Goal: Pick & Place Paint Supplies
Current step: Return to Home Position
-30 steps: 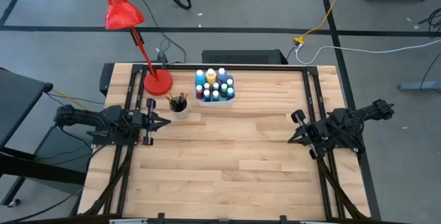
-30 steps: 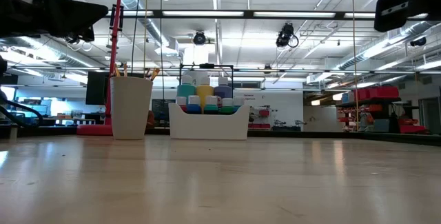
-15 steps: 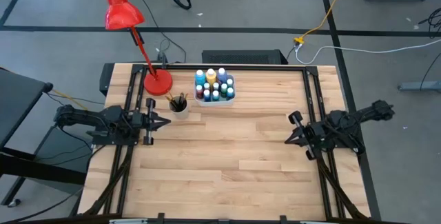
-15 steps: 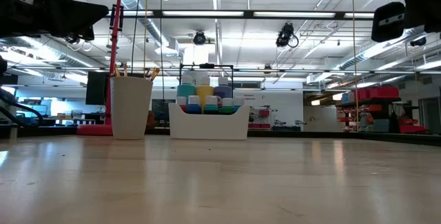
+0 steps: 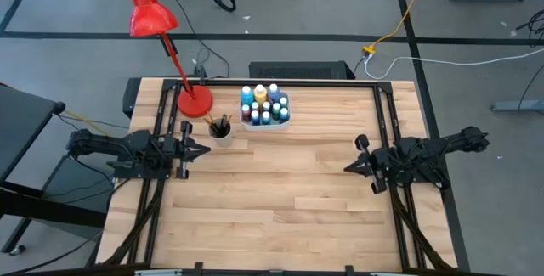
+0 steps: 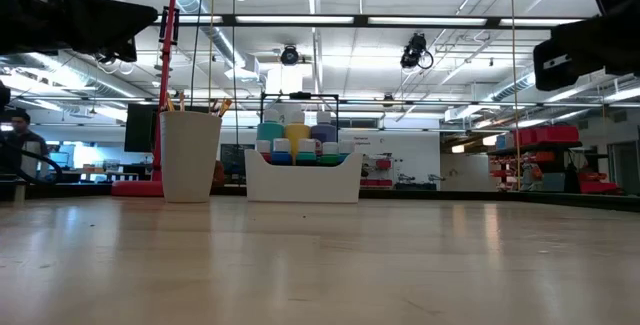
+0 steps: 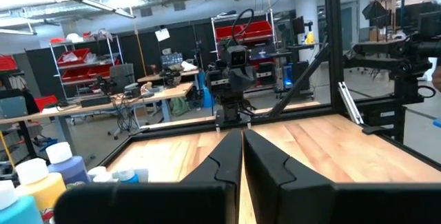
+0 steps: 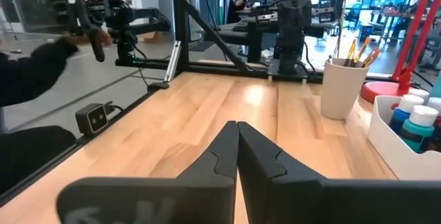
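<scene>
Right gripper edged toward centre; left gripper static mid-left; both pairs of fingers together | paintbrushes in cup, upper centre: likely light, stiff, slender; pinch mid-handle

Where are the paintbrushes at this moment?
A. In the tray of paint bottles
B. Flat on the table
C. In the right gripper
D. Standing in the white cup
D: the paintbrushes stick up out of the white cup beside the red lamp's base.
</scene>
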Controlling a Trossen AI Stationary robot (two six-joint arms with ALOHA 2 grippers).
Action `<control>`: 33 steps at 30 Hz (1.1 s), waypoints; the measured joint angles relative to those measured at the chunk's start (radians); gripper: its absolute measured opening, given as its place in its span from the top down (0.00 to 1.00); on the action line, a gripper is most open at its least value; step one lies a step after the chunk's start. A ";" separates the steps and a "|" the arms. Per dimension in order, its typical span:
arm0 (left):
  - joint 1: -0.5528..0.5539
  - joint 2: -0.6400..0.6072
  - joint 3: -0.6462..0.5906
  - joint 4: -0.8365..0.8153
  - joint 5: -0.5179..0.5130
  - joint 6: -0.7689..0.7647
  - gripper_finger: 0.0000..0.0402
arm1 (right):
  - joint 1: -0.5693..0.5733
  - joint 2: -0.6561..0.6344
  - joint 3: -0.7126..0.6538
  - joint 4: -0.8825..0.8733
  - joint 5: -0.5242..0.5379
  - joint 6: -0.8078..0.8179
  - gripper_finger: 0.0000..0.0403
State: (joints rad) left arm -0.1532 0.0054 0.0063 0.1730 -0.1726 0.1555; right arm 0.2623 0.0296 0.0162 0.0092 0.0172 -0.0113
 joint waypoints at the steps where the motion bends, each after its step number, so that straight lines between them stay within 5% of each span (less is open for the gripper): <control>1: 0.000 0.000 0.000 0.000 0.000 0.000 0.95 | 0.000 0.000 0.000 0.002 0.000 -0.006 0.98; 33: 0.000 0.000 0.000 0.000 0.000 0.001 0.95 | 0.000 0.000 0.001 0.003 0.001 -0.024 0.96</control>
State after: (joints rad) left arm -0.1532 0.0051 0.0063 0.1730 -0.1722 0.1570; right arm 0.2623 0.0296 0.0170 0.0124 0.0181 -0.0357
